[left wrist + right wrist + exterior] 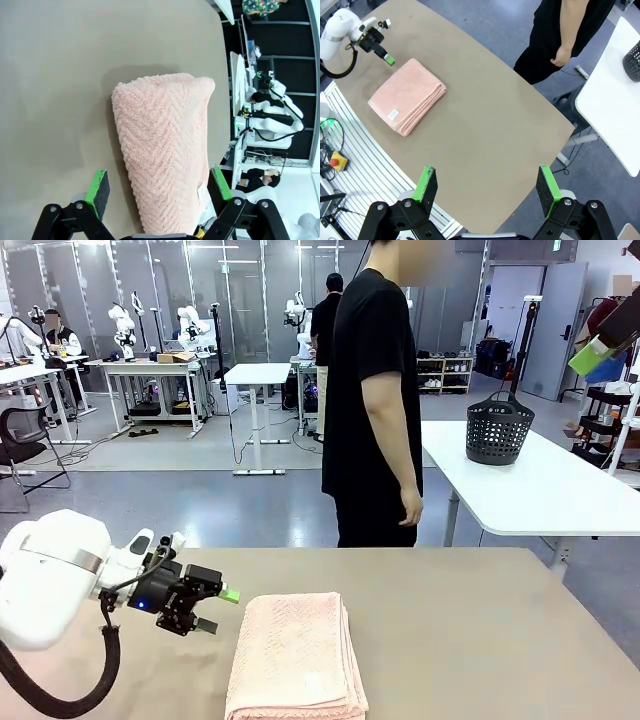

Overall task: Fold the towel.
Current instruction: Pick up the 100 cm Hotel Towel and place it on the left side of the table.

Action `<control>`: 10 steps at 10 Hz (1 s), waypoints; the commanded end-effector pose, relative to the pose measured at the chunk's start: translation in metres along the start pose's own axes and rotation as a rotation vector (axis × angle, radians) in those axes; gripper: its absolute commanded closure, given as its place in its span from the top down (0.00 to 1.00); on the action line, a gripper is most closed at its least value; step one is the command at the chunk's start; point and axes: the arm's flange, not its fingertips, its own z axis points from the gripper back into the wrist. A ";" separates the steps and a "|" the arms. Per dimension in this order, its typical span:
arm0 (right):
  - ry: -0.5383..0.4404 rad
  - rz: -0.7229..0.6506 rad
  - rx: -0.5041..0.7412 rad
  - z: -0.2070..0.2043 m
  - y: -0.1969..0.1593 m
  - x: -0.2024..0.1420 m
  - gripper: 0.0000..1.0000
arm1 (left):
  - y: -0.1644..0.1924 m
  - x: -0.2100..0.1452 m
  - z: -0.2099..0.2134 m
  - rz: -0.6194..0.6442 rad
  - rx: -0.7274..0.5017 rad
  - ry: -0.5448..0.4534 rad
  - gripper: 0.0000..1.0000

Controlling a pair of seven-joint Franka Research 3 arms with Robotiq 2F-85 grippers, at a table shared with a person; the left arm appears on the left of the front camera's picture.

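Note:
The salmon-pink towel (295, 655) lies folded in a thick rectangle on the tan table, near its front edge and left of centre. In the left wrist view the towel (162, 150) shows its herringbone weave, framed by the green pads. From high above, the towel (407, 97) shows a small white label (393, 114). My left gripper (220, 610) hovers just left of the towel, open and apart from it, with nothing held. In its own view the left gripper (159, 185) stands wide. My right gripper (487, 187) is open and empty, high over the table.
A person (370, 400) in black stands at the table's far edge, hands down. Behind, a white table carries a black basket (499, 428). The tan table (480, 640) is bare to the right of the towel. A red stop button (338, 161) sits below the near edge.

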 end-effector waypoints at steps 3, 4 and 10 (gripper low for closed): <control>0.008 0.000 0.003 0.003 -0.001 -0.001 1.00 | 0.004 -0.001 -0.032 -0.012 -0.046 -0.020 1.00; 0.008 0.000 0.003 0.003 -0.001 -0.001 1.00 | 0.003 -0.001 -0.035 -0.003 -0.055 -0.011 1.00; 0.008 0.000 0.003 0.003 -0.001 -0.001 1.00 | 0.000 -0.008 -0.056 0.032 -0.081 -0.004 1.00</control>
